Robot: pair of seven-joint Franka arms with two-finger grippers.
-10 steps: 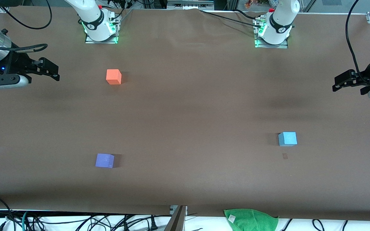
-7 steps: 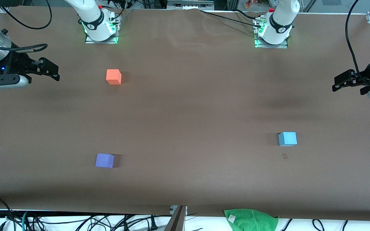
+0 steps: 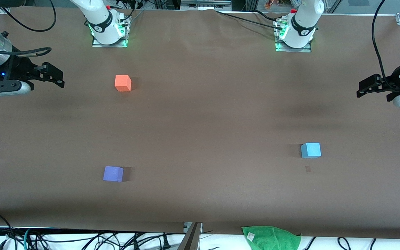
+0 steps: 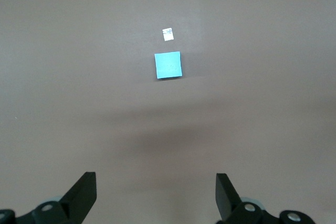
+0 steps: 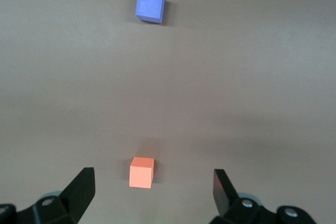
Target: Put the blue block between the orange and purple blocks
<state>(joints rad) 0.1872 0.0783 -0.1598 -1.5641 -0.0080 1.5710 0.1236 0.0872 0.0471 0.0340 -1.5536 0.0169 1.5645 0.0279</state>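
The blue block (image 3: 311, 150) (image 4: 168, 65) sits alone toward the left arm's end of the table. At the right arm's end, the orange block (image 3: 123, 83) (image 5: 142, 172) lies close to that arm's base. The purple block (image 3: 113, 173) (image 5: 150, 5) lies nearer to the front camera than the orange one, with bare table between them. My left gripper (image 3: 366, 87) (image 4: 156, 192) hangs open and empty over its end of the table, well apart from the blue block. My right gripper (image 3: 55, 74) (image 5: 152, 190) hangs open and empty over its own end.
A small paper tag (image 3: 308, 168) (image 4: 167, 34) lies on the brown table cover (image 3: 203, 121) just nearer to the camera than the blue block. A green cloth (image 3: 271, 237) hangs at the table's near edge. Cables run along that edge and past both arm bases.
The left gripper has drifted slightly in toward the table's middle. The right arm and all three blocks have stayed put.
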